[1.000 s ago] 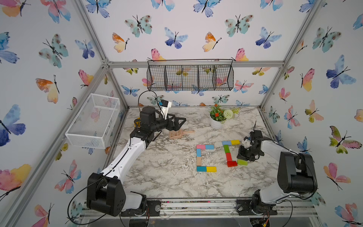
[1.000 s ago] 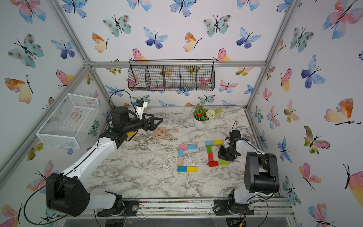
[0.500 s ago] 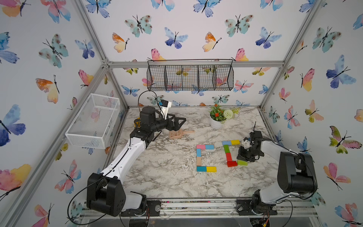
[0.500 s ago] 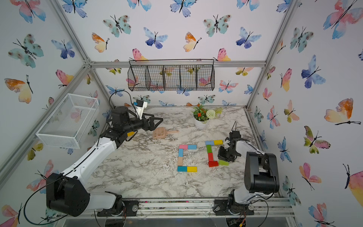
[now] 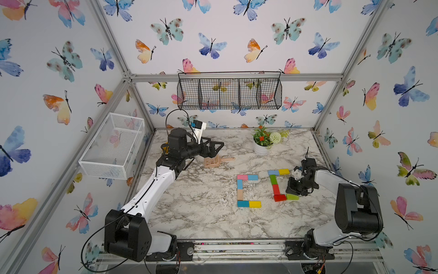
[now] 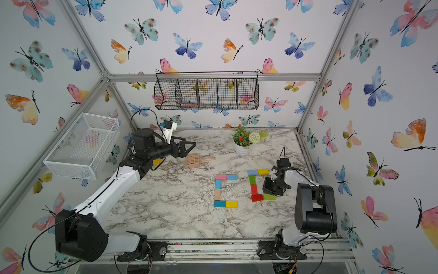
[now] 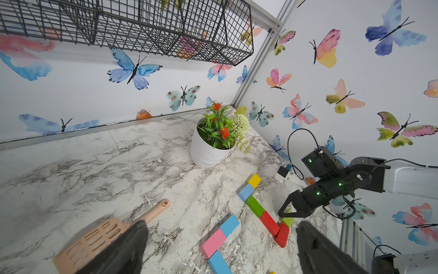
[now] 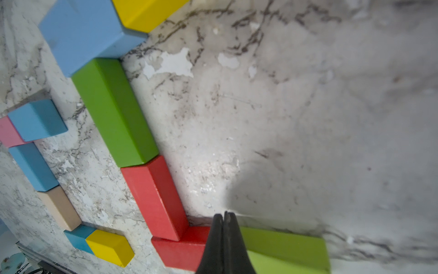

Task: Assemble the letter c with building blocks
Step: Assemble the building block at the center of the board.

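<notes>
coloured building blocks (image 5: 248, 191) lie flat forming two c shapes.

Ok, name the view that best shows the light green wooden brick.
Right wrist: the light green wooden brick fills the foreground, only its end behind the shut right gripper. Both top views show the brick whole but tiny; left wrist, partly hidden.

Pink block (image 5: 242, 177), grey-veined marble table (image 5: 201, 213)

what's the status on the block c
Left end effector open, near tan slotted plastic scoop. Right end effector shut, tips at light green wooden block. Nothing blocking.
</notes>
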Controlling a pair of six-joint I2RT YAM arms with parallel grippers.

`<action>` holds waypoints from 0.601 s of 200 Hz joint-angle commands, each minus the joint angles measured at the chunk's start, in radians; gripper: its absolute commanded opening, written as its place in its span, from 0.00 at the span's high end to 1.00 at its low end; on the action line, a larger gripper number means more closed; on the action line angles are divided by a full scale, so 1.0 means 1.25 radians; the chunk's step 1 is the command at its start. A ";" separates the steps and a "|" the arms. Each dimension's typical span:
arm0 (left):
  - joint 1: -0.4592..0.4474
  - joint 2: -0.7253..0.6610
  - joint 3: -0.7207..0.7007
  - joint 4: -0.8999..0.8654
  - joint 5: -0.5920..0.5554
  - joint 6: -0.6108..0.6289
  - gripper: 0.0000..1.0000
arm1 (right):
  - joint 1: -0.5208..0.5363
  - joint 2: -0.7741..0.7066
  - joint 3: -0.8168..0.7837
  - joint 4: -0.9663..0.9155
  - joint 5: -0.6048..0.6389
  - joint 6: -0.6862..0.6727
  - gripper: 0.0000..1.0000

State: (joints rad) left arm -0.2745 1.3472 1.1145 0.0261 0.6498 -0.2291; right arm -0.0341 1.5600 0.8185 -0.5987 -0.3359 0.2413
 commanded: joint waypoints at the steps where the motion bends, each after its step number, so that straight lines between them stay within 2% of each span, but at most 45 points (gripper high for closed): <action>1: 0.006 -0.022 -0.005 0.017 0.021 -0.002 0.02 | -0.006 -0.029 0.023 -0.014 0.006 -0.007 0.97; 36: 0.007 -0.023 -0.007 0.017 0.020 0.000 0.02 | -0.006 -0.058 0.039 -0.017 0.037 0.016 0.96; 70: 0.007 -0.025 -0.007 0.017 0.021 0.000 0.02 | -0.025 -0.087 0.028 -0.027 0.063 0.036 0.91; 120: 0.009 -0.027 -0.007 0.018 0.023 -0.001 0.02 | -0.108 -0.101 0.012 -0.037 0.085 0.027 0.90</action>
State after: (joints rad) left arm -0.2699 1.3449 1.1145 0.0261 0.6533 -0.2291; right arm -0.1143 1.4536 0.8463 -0.6144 -0.2630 0.2733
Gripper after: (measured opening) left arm 0.984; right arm 0.108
